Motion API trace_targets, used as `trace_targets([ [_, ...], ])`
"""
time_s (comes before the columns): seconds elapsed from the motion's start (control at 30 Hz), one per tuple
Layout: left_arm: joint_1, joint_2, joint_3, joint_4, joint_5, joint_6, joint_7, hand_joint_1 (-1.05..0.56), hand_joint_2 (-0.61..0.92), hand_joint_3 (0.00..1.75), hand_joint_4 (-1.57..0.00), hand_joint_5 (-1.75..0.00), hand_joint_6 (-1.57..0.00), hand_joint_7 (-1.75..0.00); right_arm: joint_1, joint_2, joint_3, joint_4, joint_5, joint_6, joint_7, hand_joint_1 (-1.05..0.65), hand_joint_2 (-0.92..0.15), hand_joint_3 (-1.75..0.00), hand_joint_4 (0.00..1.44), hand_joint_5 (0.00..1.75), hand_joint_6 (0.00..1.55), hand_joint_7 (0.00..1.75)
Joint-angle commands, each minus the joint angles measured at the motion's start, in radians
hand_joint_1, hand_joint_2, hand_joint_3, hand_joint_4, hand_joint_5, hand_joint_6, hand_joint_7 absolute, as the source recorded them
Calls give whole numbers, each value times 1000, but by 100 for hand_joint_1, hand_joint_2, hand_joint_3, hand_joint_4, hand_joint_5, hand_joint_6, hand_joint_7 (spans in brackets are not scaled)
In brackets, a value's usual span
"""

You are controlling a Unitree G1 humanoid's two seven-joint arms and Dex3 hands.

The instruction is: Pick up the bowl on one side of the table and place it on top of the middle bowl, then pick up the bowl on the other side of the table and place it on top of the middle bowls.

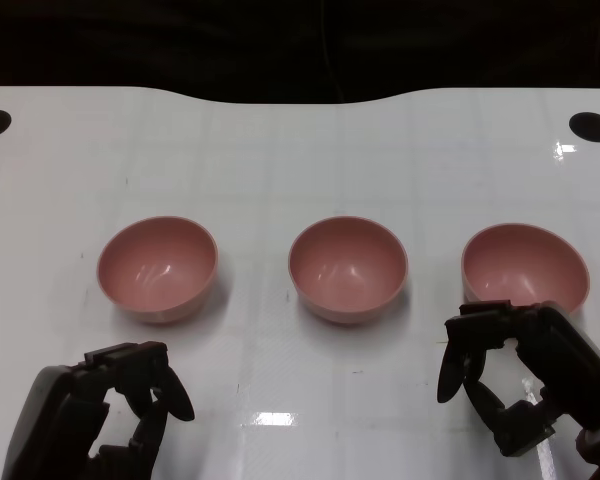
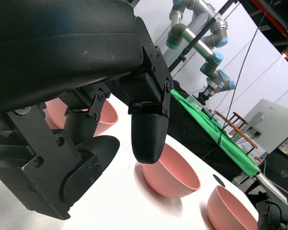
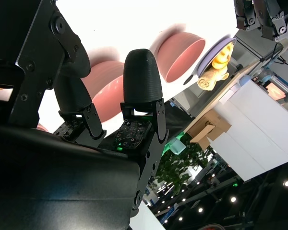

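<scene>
On the white table (image 1: pixel 280 150) three pink bowls stand in one row, all upright and well apart from each other. The left bowl (image 1: pixel 158 268) stands just beyond the left hand (image 1: pixel 100 415), which hovers near the table edge with its fingers loosely curved and apart, grasping nothing. The middle bowl (image 1: pixel 347 268) stands alone in the centre, with nothing stacked in it. The right bowl (image 1: pixel 525 270) is at the right, and the right hand (image 1: pixel 525 385) is just in front of it, fingers closed, not touching its rim.
</scene>
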Motion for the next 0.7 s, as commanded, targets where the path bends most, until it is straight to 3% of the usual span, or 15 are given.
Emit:
trace_targets([
  [0.03,0,13,4,3,-14,-7,2,-4,24,157,-82,-169,-85,-134,-8,-12,-2,1,9,-8,-3,34,2,-173,103,171,104,119],
  [0.53,-1,12,10,2,0,-6,15,-4,23,157,-83,-167,-86,-134,-2,-11,0,-13,14,5,4,36,2,-171,103,170,105,118],
  [0.7,-1,7,14,0,2,-2,24,-5,26,151,-84,-158,-87,-124,-2,-12,0,-14,11,7,4,36,2,-171,103,171,105,118],
])
